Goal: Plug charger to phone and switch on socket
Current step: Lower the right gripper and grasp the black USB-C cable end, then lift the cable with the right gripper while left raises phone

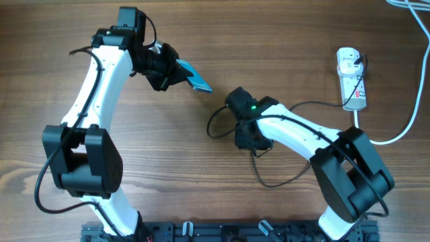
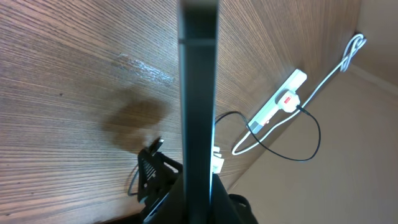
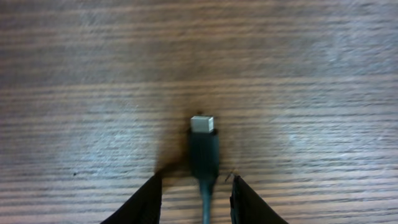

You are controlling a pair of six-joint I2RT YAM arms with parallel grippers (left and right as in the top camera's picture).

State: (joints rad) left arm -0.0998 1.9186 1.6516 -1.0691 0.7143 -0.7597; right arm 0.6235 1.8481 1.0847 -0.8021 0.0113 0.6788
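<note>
My left gripper (image 1: pixel 180 72) is shut on the phone (image 1: pixel 199 81) and holds it tilted above the table, teal screen up. In the left wrist view the phone (image 2: pixel 199 93) shows edge-on as a dark bar between the jaws of that gripper (image 2: pixel 199 194). The charger's connector (image 3: pixel 203 146), silver tip forward, lies just ahead of my right gripper (image 3: pixel 196 179). That gripper is open, a finger on each side of the thin cable with a gap both ways. In the overhead view the right gripper (image 1: pixel 236 98) sits right of the phone. The charger cable (image 1: pixel 213 126) runs to the socket (image 1: pixel 351 79) at far right.
The socket's thick white cable (image 1: pixel 408 107) curves along the right edge. Loose charger cable (image 1: pixel 265 180) loops on the table under the right arm. The socket (image 2: pixel 277 107) and the right gripper (image 2: pixel 154 169) also show in the left wrist view. Both arm bases stand at the near edge.
</note>
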